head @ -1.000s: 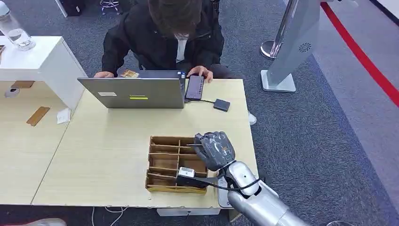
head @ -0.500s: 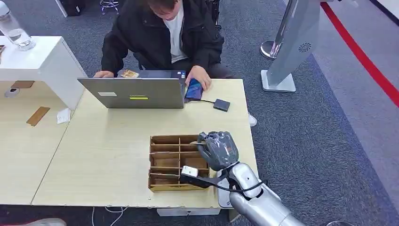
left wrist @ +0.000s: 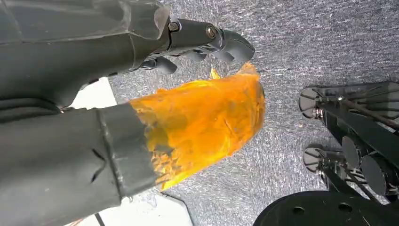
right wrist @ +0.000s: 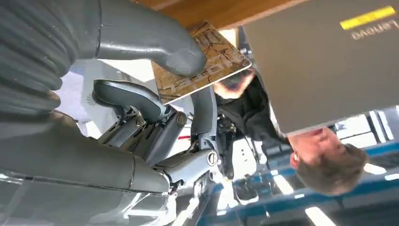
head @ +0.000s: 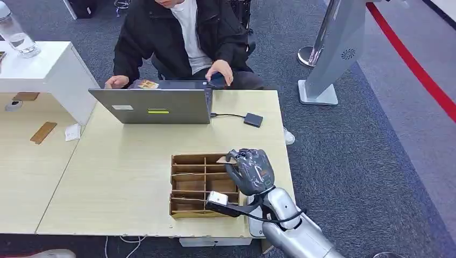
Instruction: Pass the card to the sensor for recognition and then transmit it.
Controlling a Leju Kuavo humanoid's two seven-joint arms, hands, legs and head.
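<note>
My right hand (head: 250, 171) hovers over the right side of the brown card organizer (head: 189, 185) near the table's front edge. It pinches a tan patterned card (right wrist: 203, 63) between the thumb (right wrist: 155, 44) and the darker fingers; the card's edge (head: 222, 159) pokes out to the left of the hand. A small black sensor box (head: 254, 120) lies on the table behind, wired to the grey laptop (head: 152, 106). My left hand (left wrist: 117, 94) hangs over the carpet, its thumb wrapped in orange tape, with nothing in it.
A person in a black jacket (head: 183, 37) sits behind the laptop, one hand (head: 221, 69) raised above the table's far edge. A white stand (head: 37, 67) with a water bottle (head: 16, 35) is at the left. A grey kiosk base (head: 322, 75) stands at the right.
My right hand has risen slightly with the card. The person picked the phone up off the table and leaned back.
</note>
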